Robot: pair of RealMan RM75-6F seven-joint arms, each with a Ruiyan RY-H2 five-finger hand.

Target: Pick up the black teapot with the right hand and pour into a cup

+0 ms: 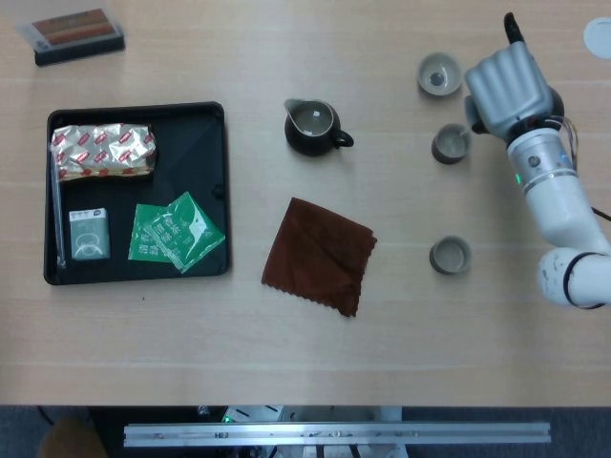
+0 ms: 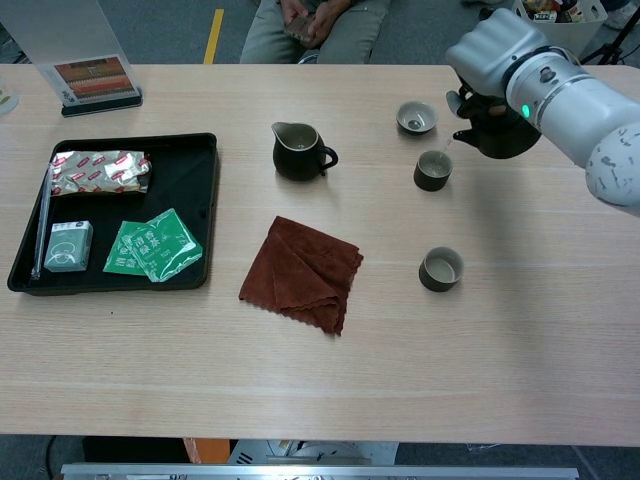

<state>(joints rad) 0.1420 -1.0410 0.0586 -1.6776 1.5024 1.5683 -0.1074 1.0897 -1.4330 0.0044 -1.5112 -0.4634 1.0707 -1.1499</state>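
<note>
Right hand [image 2: 497, 52] at far right of worktop [image 2: 320, 370], fingers [image 1: 506, 81] curled tight around the teapot [image 2: 497, 132], which hangs off the surface, tilted; spout directly above the middle cup [image 2: 432, 171], thin stream visible between them in chest view; another cup [image 2: 416, 118] just beyond, a third [image 2: 440, 269] nearer; pitcher [image 2: 297, 151] and brown cloth [image 2: 303, 271] to the left; left hand not seen.

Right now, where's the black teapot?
The black teapot is held off the table in the right hand at the far right of the chest view, spout tipped over the middle cup.
</note>
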